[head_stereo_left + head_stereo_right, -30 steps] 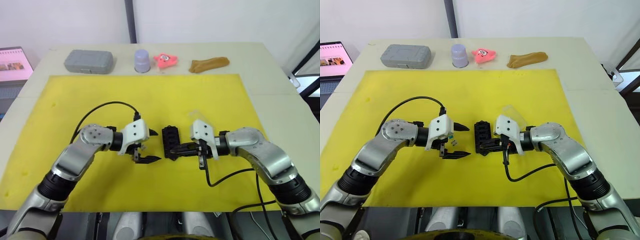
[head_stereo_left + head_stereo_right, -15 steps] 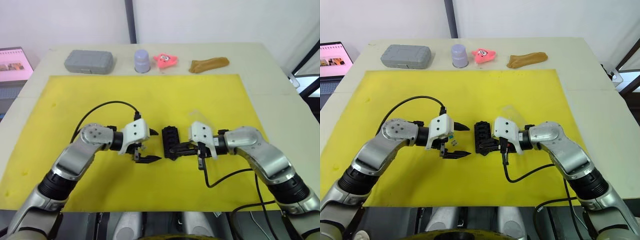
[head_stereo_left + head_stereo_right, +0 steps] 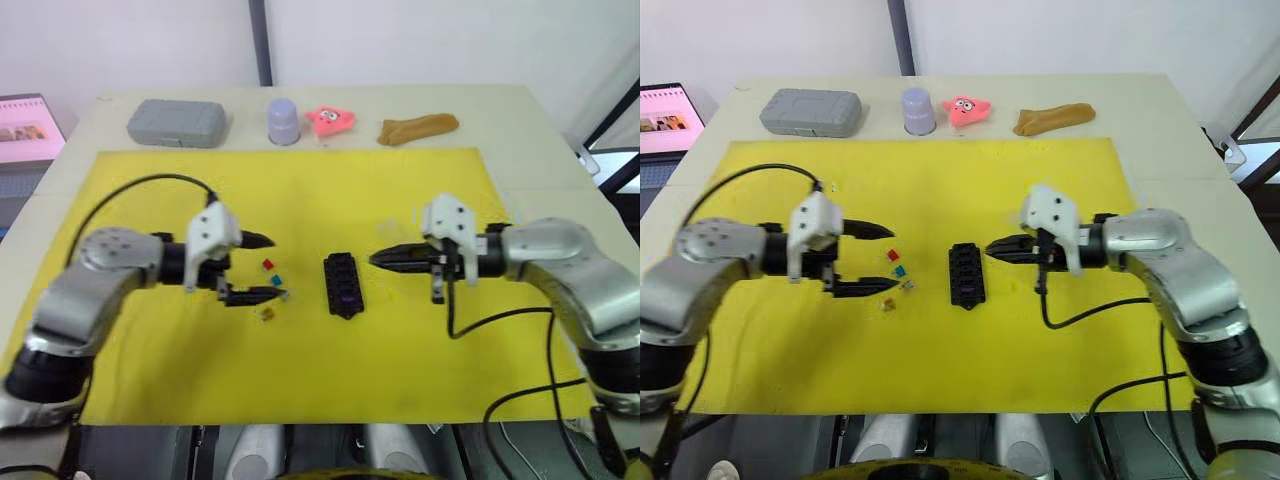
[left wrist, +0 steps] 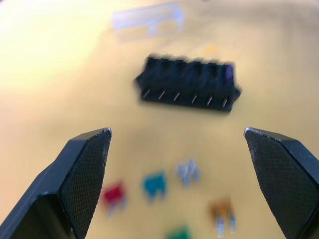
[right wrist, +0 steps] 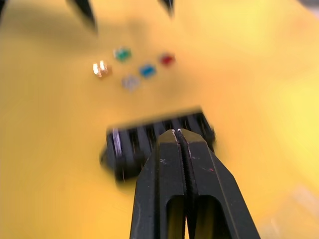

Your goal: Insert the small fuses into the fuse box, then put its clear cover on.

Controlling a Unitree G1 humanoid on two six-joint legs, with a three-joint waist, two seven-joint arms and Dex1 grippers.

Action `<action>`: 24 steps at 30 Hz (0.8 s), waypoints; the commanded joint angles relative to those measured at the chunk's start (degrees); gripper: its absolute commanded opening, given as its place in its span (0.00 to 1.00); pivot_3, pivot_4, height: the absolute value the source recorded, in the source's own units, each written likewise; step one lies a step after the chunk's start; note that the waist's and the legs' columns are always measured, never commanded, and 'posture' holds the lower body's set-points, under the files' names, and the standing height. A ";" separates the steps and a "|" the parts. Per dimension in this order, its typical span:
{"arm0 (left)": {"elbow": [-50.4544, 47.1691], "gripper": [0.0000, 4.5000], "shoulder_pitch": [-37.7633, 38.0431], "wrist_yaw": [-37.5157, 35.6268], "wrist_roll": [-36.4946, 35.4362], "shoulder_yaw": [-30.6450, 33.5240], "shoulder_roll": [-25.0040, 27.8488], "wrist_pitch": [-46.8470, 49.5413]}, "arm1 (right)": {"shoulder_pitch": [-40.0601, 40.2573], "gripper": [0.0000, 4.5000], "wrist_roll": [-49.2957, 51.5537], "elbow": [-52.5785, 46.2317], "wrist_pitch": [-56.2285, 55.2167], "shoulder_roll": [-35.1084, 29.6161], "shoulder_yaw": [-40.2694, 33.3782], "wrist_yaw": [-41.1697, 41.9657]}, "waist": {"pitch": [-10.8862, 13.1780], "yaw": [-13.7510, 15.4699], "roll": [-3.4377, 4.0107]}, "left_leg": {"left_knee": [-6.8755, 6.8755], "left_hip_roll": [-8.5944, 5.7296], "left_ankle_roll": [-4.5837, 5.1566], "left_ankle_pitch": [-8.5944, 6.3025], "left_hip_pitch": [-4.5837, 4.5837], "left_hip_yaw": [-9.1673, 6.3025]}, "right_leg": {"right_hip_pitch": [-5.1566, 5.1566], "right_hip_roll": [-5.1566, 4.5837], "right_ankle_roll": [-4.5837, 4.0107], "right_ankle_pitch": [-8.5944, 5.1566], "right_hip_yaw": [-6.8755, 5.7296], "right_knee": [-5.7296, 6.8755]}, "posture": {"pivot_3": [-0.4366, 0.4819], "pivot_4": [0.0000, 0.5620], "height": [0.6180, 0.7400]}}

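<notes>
The left gripper [image 3: 252, 268] stood wide at 9 o'clock of the fuse box [image 3: 342, 284], backing up and away to the left above loose fuses [image 3: 267, 265]; the right gripper [image 3: 381, 259] was closed, empty.

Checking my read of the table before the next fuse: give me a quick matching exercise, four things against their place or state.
Things:
1. left claw
2. right claw
3. fuse box
4. grey case

States or places:
A. far edge of the table, off the yellow mat
B. fingers shut, holding nothing
C. fingers open, by the loose fuses
D. on the mat between the two claws

Pairs: 1-C, 2-B, 3-D, 4-A
</notes>
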 commanded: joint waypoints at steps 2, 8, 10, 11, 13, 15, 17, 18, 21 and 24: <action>4.77 1.00 4.60 -4.95 -1.07 9.92 8.80 0.00 | 2.90 0.31 0.34 3.61 -3.99 -7.38 -7.69 6.00 | 0.01 -0.01 0.02 | 0.00 0.01 0.04 -0.02 0.02 0.01 | 0.03 0.01 0.00 0.00 -0.01 -0.02 | 0.48 0.27 1.00; 16.93 1.00 14.89 -8.34 3.12 19.87 15.65 -6.47 | 8.31 0.99 -4.69 17.01 -13.03 -16.74 -13.72 11.55 | 0.05 -0.06 0.09 | -0.02 0.03 0.20 -0.11 0.06 0.11 | 0.06 0.02 -0.01 0.00 -0.02 -0.06 | 0.48 0.27 1.00; 19.40 1.00 16.77 -8.68 4.15 21.00 16.39 -8.47 | 8.66 0.99 -5.79 20.64 -15.31 -18.10 -14.25 12.33 | 0.07 -0.07 0.12 | -0.02 0.04 0.21 -0.12 0.07 0.13 | 0.06 0.02 -0.01 -0.01 -0.02 -0.06 | 0.48 0.27 1.00; 20.42 1.00 17.24 -8.73 4.58 21.24 16.54 -9.40 | 8.56 0.99 -6.23 22.05 -16.15 -18.38 -14.29 12.50 | 0.07 -0.05 0.12 | -0.02 0.04 0.21 -0.12 0.06 0.15 | 0.06 0.02 -0.01 -0.01 -0.01 -0.06 | 0.48 0.27 1.00; 21.57 1.00 17.43 -8.84 4.80 21.40 16.53 -10.48 | 8.24 0.99 -6.89 23.92 -17.32 -18.62 -13.98 12.64 | 0.07 -0.02 0.12 | -0.02 0.05 0.21 -0.12 0.06 0.15 | 0.06 0.01 -0.01 -0.01 -0.02 -0.06 | 0.48 0.27 1.00; 21.56 1.00 16.97 -8.82 4.57 21.00 16.29 -10.70 | 7.72 0.99 -7.20 24.47 -17.89 -18.40 -13.41 12.62 | 0.09 -0.07 0.15 | -0.02 0.06 0.21 -0.12 0.05 0.15 | 0.06 0.01 -0.01 -0.01 -0.02 -0.06 | 0.48 0.27 1.00; 20.34 1.00 16.05 -8.54 3.76 19.97 15.69 -10.11 | 6.85 0.99 -6.87 23.30 -17.49 -17.68 -12.68 12.30 | 0.09 -0.11 0.16 | -0.02 0.06 0.21 -0.12 0.05 0.16 | 0.04 0.00 -0.01 0.00 0.00 -0.06 | 0.48 0.27 1.00; 19.41 1.00 15.57 -8.46 3.23 19.34 15.35 -9.52 | 6.19 0.99 -6.46 22.28 -17.02 -17.20 -12.28 12.03 | 0.10 -0.11 0.17 | -0.02 0.07 0.21 -0.12 0.04 0.16 | 0.03 0.00 -0.01 0.00 0.00 -0.05 | 0.48 0.27 1.00; 15.61 1.00 14.02 -8.32 1.67 15.83 14.02 -6.64 | 2.57 0.99 -4.48 18.36 -13.87 -15.12 -10.54 10.76 | 0.11 -0.12 0.18 | -0.02 0.07 0.21 -0.12 0.05 0.15 | 0.03 -0.01 -0.01 0.00 0.01 -0.04 | 0.48 0.27 1.00; 11.55 1.00 11.93 -8.41 0.36 10.32 12.38 -3.14 | -1.93 0.99 -1.86 12.41 -8.75 -12.33 -7.41 9.79 | 0.12 -0.16 0.26 | -0.02 0.08 0.20 -0.12 0.04 0.15 | 0.01 0.00 -0.01 0.00 0.03 -0.02 | 0.48 0.27 1.00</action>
